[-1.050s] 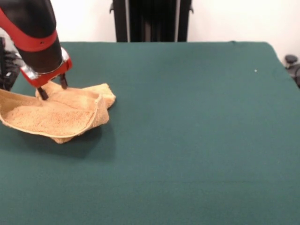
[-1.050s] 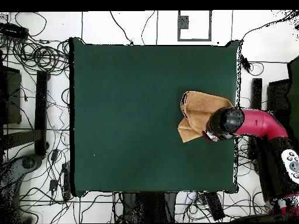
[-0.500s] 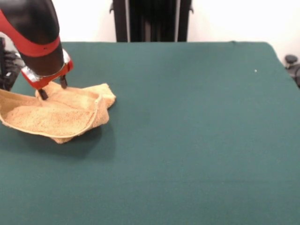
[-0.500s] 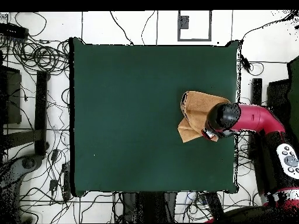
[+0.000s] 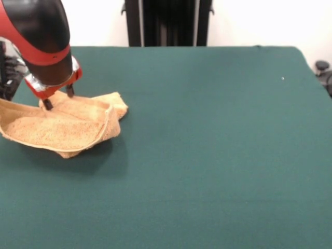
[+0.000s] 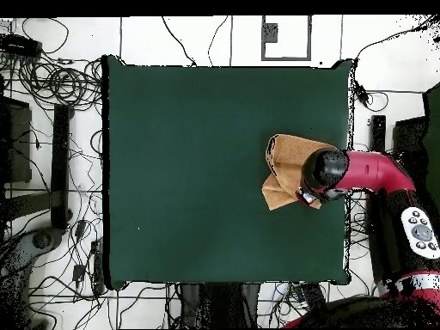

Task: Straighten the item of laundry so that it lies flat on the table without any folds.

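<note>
Tangled cables [image 6: 53, 82] cover the pale floor [image 6: 215, 39]; a black stand [image 5: 167, 23] rises behind.

towel [image 5: 59, 127] cut off at front view's left edge; overhead, arm [image 6: 348, 172] hides its part by the table's [image 6: 215, 172] right edge.

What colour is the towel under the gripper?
Golden tan; the towel shows best in the front view, crumpled on the dark green table.

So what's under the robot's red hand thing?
The crumpled towel, lying on the green table. The end effector stands open with its tips on the cloth. The arm hides that patch from above.
</note>
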{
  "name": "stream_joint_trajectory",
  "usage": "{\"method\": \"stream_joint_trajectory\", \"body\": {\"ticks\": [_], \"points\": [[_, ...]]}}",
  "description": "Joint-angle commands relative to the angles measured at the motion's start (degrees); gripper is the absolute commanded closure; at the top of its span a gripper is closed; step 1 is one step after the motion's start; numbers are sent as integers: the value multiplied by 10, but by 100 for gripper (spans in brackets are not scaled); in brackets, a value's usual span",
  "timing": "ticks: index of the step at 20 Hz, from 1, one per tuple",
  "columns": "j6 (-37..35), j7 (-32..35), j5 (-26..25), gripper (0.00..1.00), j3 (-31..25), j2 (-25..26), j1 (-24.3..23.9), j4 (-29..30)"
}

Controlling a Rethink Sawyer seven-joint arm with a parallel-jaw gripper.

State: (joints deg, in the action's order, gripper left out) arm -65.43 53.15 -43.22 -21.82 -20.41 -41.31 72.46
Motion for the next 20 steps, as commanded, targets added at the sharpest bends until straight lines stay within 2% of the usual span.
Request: {"method": "stream_joint_trajectory", "body": {"ticks": [1,11,20], "points": [[-17,-50,-56,0,39,2,25,6],[-15,-43,-62,0,67,-34,42,34],[33,-37,-39,0,59,-23,22,78]]}}
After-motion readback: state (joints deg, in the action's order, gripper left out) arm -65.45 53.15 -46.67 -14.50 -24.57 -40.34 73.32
